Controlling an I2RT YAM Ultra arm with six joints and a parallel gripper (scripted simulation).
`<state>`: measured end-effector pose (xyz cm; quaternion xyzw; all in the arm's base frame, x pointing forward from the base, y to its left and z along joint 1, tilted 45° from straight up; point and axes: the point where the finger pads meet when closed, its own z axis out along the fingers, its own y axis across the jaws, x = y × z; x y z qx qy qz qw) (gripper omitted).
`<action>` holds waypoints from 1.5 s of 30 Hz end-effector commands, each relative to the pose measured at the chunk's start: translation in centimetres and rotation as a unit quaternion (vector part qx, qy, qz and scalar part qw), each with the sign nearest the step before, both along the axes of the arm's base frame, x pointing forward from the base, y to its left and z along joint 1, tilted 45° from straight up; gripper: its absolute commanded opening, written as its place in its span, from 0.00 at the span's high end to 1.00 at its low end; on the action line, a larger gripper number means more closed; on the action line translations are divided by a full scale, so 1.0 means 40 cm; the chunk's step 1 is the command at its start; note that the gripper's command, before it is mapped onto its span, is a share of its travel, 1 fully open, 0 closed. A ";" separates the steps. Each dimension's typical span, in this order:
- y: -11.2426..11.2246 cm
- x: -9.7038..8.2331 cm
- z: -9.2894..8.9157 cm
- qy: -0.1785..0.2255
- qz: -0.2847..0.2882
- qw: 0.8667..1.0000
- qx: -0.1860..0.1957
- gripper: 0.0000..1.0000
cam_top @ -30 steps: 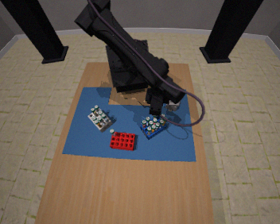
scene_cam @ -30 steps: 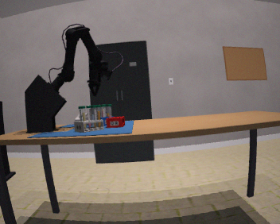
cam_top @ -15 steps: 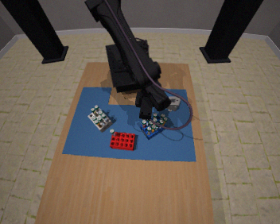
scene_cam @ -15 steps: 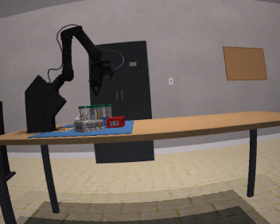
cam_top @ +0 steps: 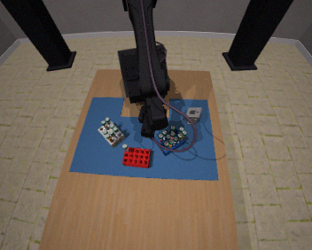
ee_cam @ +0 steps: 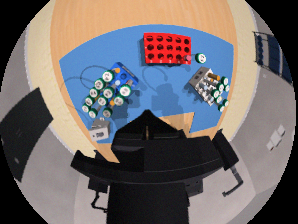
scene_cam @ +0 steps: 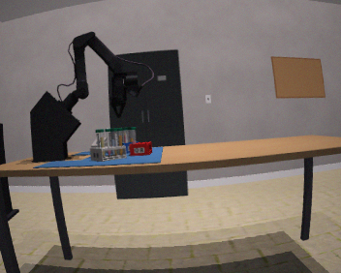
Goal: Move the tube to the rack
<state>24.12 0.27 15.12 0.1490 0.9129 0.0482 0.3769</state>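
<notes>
My gripper [scene_cam: 118,115] [ee_cam: 147,113] is shut and empty, high above the mat between the racks. The blue rack RA [cam_top: 167,152] [ee_cam: 119,68] holds several green-and-white-capped tubes; their cap labels are too small to read surely. The white rack RB [cam_top: 118,143] [scene_cam: 96,156] [ee_cam: 198,77] holds several capped tubes, crowded toward one end. The red rack QR [cam_top: 136,165] [scene_cam: 140,149] [ee_cam: 167,61] has mostly empty wells. One capped tube [cam_top: 125,146] [ee_cam: 200,58] shows at its corner on the side toward RB. Tube seating depths cannot be told.
A small light-grey box [cam_top: 194,113] [ee_cam: 100,131] stands beside RA, nearer the arm's base; whether its lamp is lit cannot be told. The blue mat [cam_top: 184,167] [ee_cam: 145,95] lies under the racks on the wooden table [cam_top: 136,208]. The arm's cable loops over RA in the top view.
</notes>
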 end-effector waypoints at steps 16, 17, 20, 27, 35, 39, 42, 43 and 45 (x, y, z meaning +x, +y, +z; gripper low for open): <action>-0.116 0.042 0.015 -0.014 0.042 0.999 0.001 1.00; -0.116 0.042 0.015 -0.014 0.042 0.999 0.001 1.00; -0.134 0.045 0.013 -0.014 0.042 0.999 0.000 1.00; -0.194 0.054 0.007 -0.014 0.042 0.999 -0.001 1.00; -0.201 0.053 0.028 -0.028 0.042 0.999 -0.011 1.00; -0.202 0.054 0.019 -0.022 0.042 0.999 -0.007 1.00; -0.202 0.054 0.019 -0.022 0.041 0.999 -0.006 1.00; -0.202 0.054 0.019 -0.022 0.041 0.999 -0.006 1.00; -0.202 0.054 0.019 -0.022 0.040 0.999 -0.006 1.00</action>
